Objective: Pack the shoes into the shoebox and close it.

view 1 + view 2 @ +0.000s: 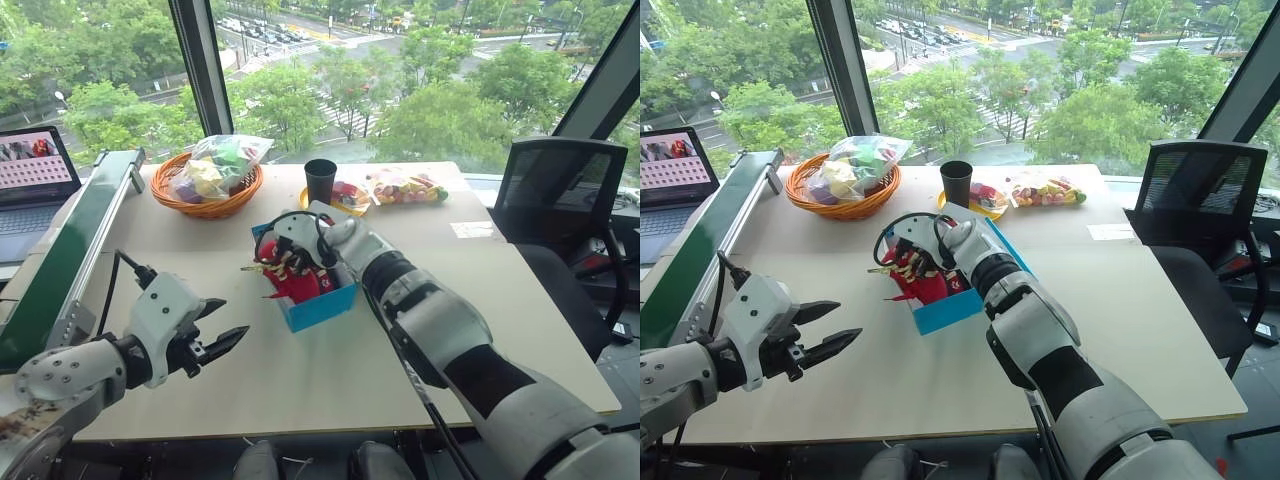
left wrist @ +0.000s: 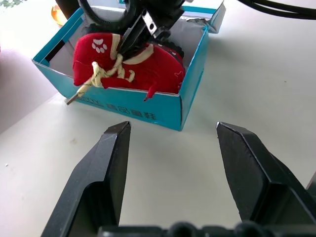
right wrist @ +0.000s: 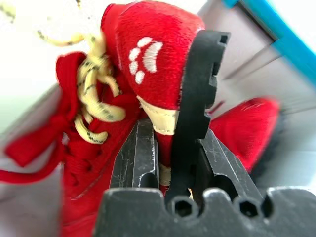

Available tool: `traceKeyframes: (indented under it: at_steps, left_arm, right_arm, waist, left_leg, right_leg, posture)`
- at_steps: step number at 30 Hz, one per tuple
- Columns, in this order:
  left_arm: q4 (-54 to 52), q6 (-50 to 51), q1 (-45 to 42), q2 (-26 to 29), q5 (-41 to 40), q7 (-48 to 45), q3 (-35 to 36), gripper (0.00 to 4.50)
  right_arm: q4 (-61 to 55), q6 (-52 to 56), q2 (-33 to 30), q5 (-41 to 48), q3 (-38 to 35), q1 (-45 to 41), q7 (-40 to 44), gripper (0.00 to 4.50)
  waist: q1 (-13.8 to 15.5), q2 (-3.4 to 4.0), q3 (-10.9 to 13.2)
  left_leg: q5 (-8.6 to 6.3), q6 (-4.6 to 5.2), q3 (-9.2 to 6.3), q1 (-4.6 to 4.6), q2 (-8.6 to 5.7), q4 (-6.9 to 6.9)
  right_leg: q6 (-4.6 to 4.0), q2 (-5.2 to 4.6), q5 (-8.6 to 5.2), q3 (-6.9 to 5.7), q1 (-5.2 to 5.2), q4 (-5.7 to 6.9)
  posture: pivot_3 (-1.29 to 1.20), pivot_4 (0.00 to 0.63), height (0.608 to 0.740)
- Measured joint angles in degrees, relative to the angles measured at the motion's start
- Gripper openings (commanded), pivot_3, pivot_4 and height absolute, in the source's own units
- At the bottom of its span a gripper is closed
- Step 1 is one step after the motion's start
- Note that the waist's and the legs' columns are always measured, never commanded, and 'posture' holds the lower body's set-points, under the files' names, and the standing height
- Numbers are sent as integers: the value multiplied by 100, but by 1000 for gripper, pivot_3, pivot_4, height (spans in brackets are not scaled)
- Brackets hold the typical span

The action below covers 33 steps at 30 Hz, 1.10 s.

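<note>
Lower left of the frame, the left gripper hangs over the table, fingers spread, gripping nothing. Mid-frame, the right gripper pinches a red shoe by its sole, inside the open shoebox. Farther back sit a black cup and wicker basket.

The table (pale top) bears shoebox, basket, cup.

Bright daylight thru window behind table; soft shadows, tabletop glare; right wrist closeup blurry w/ shoes.
</note>
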Motion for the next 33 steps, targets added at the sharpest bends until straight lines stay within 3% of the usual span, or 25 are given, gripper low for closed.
traceKeyframes:
  at_steps: [5,10,14,19,22,26,32,33]
  left_arm:
    - [108,0,-152,29,17,-14,-40,2940]
    - [107,0,-153,35,20,-49,-40,2940]
    - [107,0,-154,52,28,-58,-40,2940]
    - [107,-1,-159,71,50,-67,-58,2940]
    - [107,-1,-171,71,51,-65,-112,2940]
    - [107,-1,-209,70,51,-61,-168,2940]
    - [125,-1,-258,71,53,-60,-232,2940]
    - [138,-1,-272,71,53,-60,-240,2940]
  right_arm:
    - [-74,-9,-42,-109,60,19,566,485]
    - [-224,-400,-70,-465,480,115,798,485]
    - [-268,-1046,-132,-905,985,227,505,485]
    - [-250,-1469,-123,-1310,1436,345,-441,485]
    - [-142,-1023,-41,-1129,1073,335,-567,485]
    - [35,272,90,-316,-81,155,-651,485]
    - [13,388,92,-307,-201,129,-348,485]
    - [6,388,100,-309,-201,126,-308,959]
  waist:
    - [-17,-35,-40]
    - [-8,38,-112]
    - [1,68,-141]
    - [19,87,-113]
    - [17,68,-98]
    - [16,36,-85]
    - [-24,19,-96]
    - [-36,9,-102]
  left_leg:
    - [-62,16,2,-32,11,-25]
    - [-128,20,11,-27,14,-25]
    - [-157,-6,20,30,-27,-25]
    - [-154,-2,15,137,-70,-25]
    - [-154,-2,15,144,-75,-23]
    - [-153,-3,11,140,-72,-23]
    - [-130,7,2,113,-69,-26]
    - [-136,14,1,109,-68,-31]
  right_leg:
    - [3,21,-39,15,-5,-39]
    - [6,15,-71,20,11,-76]
    - [27,-57,-97,13,34,-76]
    - [13,-129,-117,7,142,-73]
    - [56,-143,-121,2,153,-74]
    - [63,-144,-73,-8,149,-74]
    - [65,-100,-76,2,119,-70]
    - [66,-92,-78,2,116,-72]
  posture:
    - [0,150,737]
    - [0,150,737]
    - [0,150,737]
    - [0,150,737]
    - [0,150,737]
    - [0,150,737]
    - [0,150,737]
    - [0,150,737]
